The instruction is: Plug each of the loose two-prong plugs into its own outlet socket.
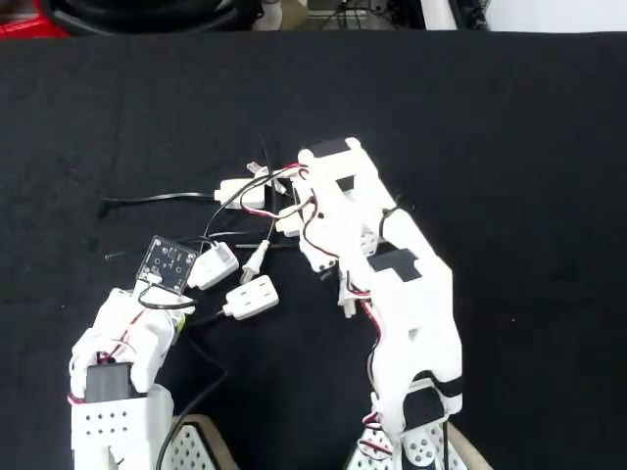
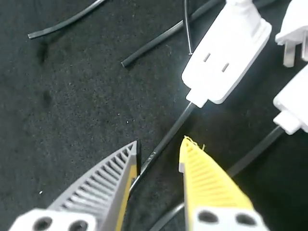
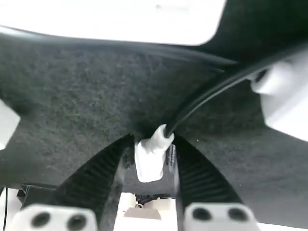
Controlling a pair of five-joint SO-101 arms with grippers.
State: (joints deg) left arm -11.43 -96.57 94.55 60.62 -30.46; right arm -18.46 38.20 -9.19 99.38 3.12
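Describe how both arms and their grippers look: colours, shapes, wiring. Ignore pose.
Both the left arm and the right arm are white printed shells with black servo blocks and thin red and white wires. A black circuit board sits at the left wrist. The left gripper has one grey and one yellow ribbed finger; the right gripper two black ones.

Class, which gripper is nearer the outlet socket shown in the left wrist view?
Left. The left gripper sits open short of the outlet socket, straddling its black cable; the right gripper is farther off, part open around a white plug.
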